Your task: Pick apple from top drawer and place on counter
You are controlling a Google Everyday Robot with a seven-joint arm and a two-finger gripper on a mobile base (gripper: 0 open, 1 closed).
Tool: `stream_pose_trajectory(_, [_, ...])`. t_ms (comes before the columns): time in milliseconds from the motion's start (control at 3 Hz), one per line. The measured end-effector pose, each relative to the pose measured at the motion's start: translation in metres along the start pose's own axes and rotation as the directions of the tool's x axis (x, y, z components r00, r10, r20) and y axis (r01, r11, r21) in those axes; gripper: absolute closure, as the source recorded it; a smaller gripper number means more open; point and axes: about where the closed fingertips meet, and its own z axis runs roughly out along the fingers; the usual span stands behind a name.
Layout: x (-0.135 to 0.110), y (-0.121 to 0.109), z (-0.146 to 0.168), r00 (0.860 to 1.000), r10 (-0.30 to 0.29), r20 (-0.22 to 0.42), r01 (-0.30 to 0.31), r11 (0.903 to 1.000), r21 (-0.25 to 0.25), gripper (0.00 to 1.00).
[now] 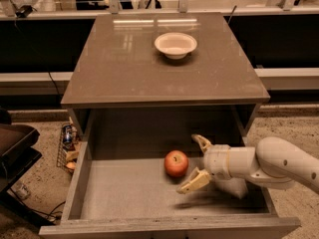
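The apple point(176, 163), small and red-orange, rests on the floor of the open top drawer point(124, 193), near its middle. My gripper point(195, 161) is inside the drawer just right of the apple, its pale fingers spread open toward it, one behind and one in front. The fingers do not hold the apple. The white arm reaches in from the right. The counter point(124, 59) is the glossy brown-grey top above the drawer.
A white bowl point(175, 45) stands on the counter toward the back. A pale ledge with metal rails point(149, 11) runs behind. A dark chair point(12, 153) and a small wire rack point(67, 146) stand on the floor to the left.
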Motion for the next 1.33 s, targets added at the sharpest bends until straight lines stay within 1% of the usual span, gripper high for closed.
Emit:
stream_pose_trajectory(333, [-0.004, 0.013, 0.013, 1.000, 0.003, 0.020, -0.002, 0.9992, -0.039, 0.00])
stream_pose_trajectory(667, [-0.002, 0.017, 0.034, 0.999, 0.018, 0.030, -0.015, 0.9971, -0.075, 0.26])
stream_pose_trajectory(1333, [-0.003, 0.019, 0.035, 0.999, 0.016, 0.031, -0.013, 0.9968, -0.079, 0.72])
